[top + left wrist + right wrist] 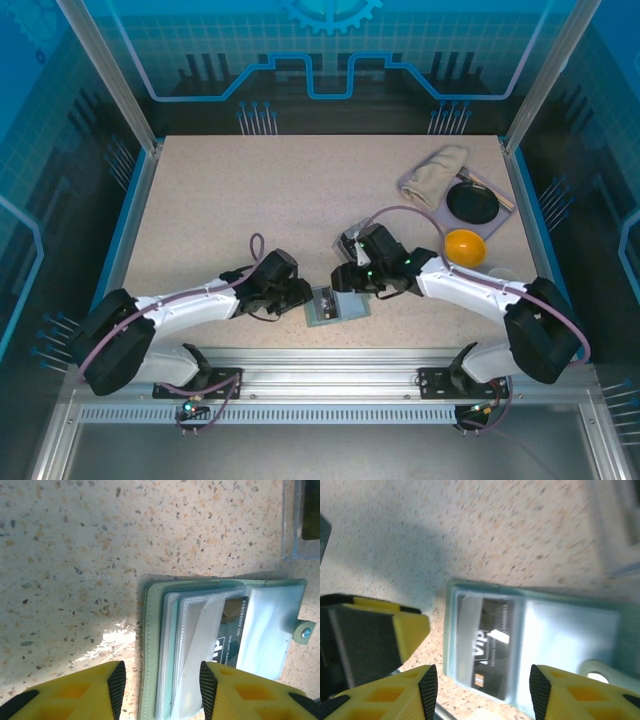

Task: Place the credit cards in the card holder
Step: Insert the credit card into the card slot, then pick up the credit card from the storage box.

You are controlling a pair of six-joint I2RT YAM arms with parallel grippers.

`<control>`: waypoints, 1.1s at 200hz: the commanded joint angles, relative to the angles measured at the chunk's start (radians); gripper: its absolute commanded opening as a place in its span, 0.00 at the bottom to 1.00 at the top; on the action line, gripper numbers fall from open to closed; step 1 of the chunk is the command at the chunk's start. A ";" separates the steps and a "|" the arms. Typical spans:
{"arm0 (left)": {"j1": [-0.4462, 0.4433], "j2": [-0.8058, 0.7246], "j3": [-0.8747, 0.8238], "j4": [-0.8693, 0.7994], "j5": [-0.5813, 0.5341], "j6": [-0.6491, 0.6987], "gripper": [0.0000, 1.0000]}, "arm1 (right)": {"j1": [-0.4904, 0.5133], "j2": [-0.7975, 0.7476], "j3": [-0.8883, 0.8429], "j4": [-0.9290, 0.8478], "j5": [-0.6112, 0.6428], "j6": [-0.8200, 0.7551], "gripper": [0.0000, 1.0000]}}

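The card holder [336, 304] lies open on the table near the front edge, between both grippers. In the left wrist view its grey-green cover [150, 630] holds clear sleeves, and a dark credit card [235, 625] sits inside one. My left gripper [162, 692] is open, its fingers straddling the holder's spine edge and sleeves. My right gripper [483, 692] is open just above the holder [570, 630], over the dark card marked VIP [490, 640]. In the top view the left gripper [300, 296] and right gripper [352, 278] flank the holder. Other dark cards show in the clear box beyond the holder.
A small clear plastic box [352, 243] [300, 525] lies just beyond the holder. At the back right are a beige cloth [435, 172], a black dish [472, 203] and an orange round object [465, 246]. The metal rail [330, 355] runs along the near edge.
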 commanded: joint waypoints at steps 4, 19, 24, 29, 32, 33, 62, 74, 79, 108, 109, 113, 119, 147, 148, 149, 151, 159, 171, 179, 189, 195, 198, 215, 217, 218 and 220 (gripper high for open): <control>-0.008 -0.028 0.035 -0.043 -0.023 0.025 0.49 | -0.054 -0.038 0.057 -0.178 0.123 -0.118 0.53; -0.008 -0.012 0.062 -0.045 -0.012 0.036 0.49 | -0.089 -0.030 0.119 -0.233 0.163 -0.180 0.53; -0.007 -0.004 0.072 -0.045 -0.006 0.039 0.49 | -0.102 -0.022 0.137 -0.251 0.185 -0.199 0.53; -0.008 0.005 0.084 -0.041 0.002 0.043 0.49 | -0.117 -0.013 0.153 -0.272 0.204 -0.215 0.53; -0.007 0.010 0.091 -0.039 0.006 0.045 0.50 | -0.127 -0.007 0.162 -0.278 0.212 -0.224 0.53; -0.008 0.011 0.093 -0.037 0.008 0.046 0.50 | -0.131 -0.004 0.165 -0.281 0.214 -0.227 0.53; -0.008 0.085 0.176 -0.023 0.037 0.060 0.52 | -0.220 0.092 0.269 -0.326 0.209 -0.316 0.49; -0.007 0.123 0.218 -0.032 0.038 0.063 0.52 | -0.231 0.134 0.311 -0.328 0.194 -0.357 0.44; -0.007 0.135 0.233 -0.034 0.037 0.062 0.52 | -0.230 0.154 0.333 -0.334 0.189 -0.373 0.43; 0.004 0.209 0.298 -0.036 0.032 0.038 0.52 | -0.203 0.263 0.443 -0.380 0.200 -0.440 0.42; 0.005 0.212 0.300 -0.036 0.032 0.037 0.52 | -0.200 0.266 0.444 -0.380 0.202 -0.442 0.42; 0.007 0.221 0.306 -0.039 0.032 0.033 0.52 | -0.192 0.277 0.456 -0.381 0.206 -0.449 0.42; 0.011 0.230 0.314 -0.037 0.032 0.026 0.52 | -0.184 0.296 0.471 -0.381 0.217 -0.460 0.42; 0.028 0.249 0.311 -0.023 0.034 -0.003 0.52 | -0.132 0.408 0.561 -0.421 0.279 -0.503 0.40; 0.030 0.250 0.310 -0.023 0.034 -0.004 0.52 | -0.130 0.412 0.564 -0.422 0.283 -0.505 0.40; 0.031 0.250 0.311 -0.022 0.034 -0.004 0.52 | -0.129 0.415 0.567 -0.423 0.288 -0.506 0.40; 0.034 0.249 0.310 -0.019 0.036 -0.006 0.52 | -0.124 0.422 0.573 -0.426 0.296 -0.510 0.40; 0.040 0.247 0.301 -0.014 0.037 -0.014 0.52 | -0.107 0.447 0.590 -0.431 0.338 -0.522 0.40; 0.050 0.237 0.288 -0.004 0.036 -0.024 0.52 | -0.088 0.483 0.612 -0.435 0.395 -0.534 0.40; 0.054 0.229 0.279 0.000 0.031 -0.029 0.52 | -0.080 0.510 0.631 -0.445 0.432 -0.536 0.40; 0.061 0.221 0.267 0.002 0.025 -0.035 0.52 | -0.071 0.537 0.648 -0.451 0.475 -0.540 0.40; 0.063 0.216 0.261 0.002 0.022 -0.041 0.52 | -0.065 0.549 0.652 -0.447 0.498 -0.547 0.41; 0.066 0.216 0.258 0.002 0.020 -0.042 0.52 | -0.061 0.555 0.653 -0.446 0.515 -0.550 0.41; 0.073 0.205 0.243 0.005 0.012 -0.051 0.53 | -0.047 0.588 0.665 -0.444 0.567 -0.574 0.41; 0.073 0.205 0.242 0.006 0.011 -0.052 0.53 | -0.045 0.590 0.667 -0.446 0.572 -0.576 0.41; 0.074 0.204 0.240 0.007 0.011 -0.053 0.53 | -0.044 0.592 0.667 -0.448 0.577 -0.576 0.41; 0.074 0.202 0.238 0.007 0.011 -0.054 0.53 | -0.041 0.595 0.669 -0.449 0.585 -0.578 0.41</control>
